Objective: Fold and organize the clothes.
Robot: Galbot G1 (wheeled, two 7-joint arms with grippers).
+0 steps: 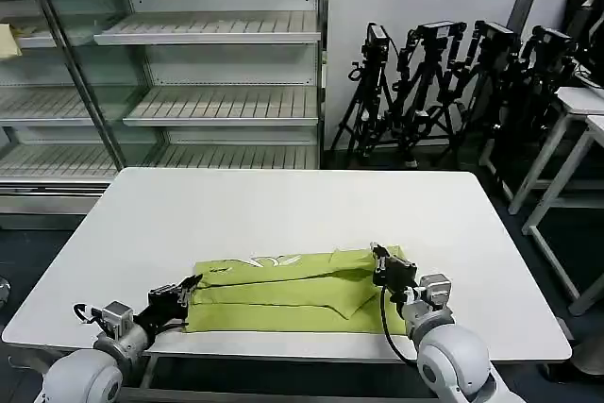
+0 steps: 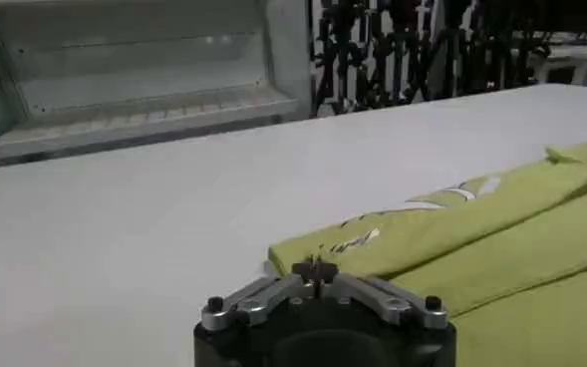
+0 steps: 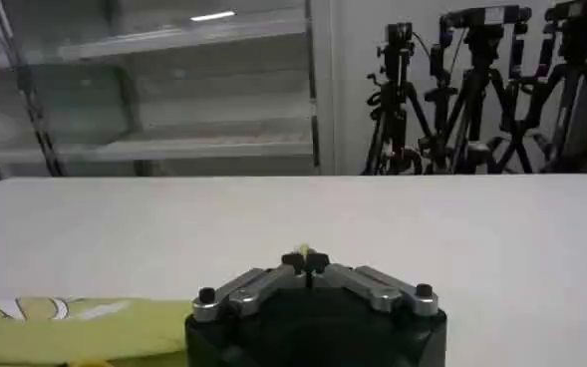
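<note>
The clothes are one lime-green T-shirt (image 1: 293, 292), folded into a long band near the front edge of the white table (image 1: 283, 209). White markings show on its top fold (image 2: 413, 209). My left gripper (image 1: 194, 281) is at the band's left end, jaws shut on the fabric edge (image 2: 316, 267). At the band's far right corner, my right gripper (image 1: 378, 255) is also shut, with a sliver of green cloth pinched between its tips (image 3: 304, 258). A stretch of the shirt (image 3: 84, 324) lies low beside the right gripper in the right wrist view.
Empty metal shelving (image 1: 217, 63) stands behind the table. Several black tripods (image 1: 444, 82) are grouped at the back right, and other white tables (image 1: 576, 129) stand to the right. The tabletop beyond the shirt is bare.
</note>
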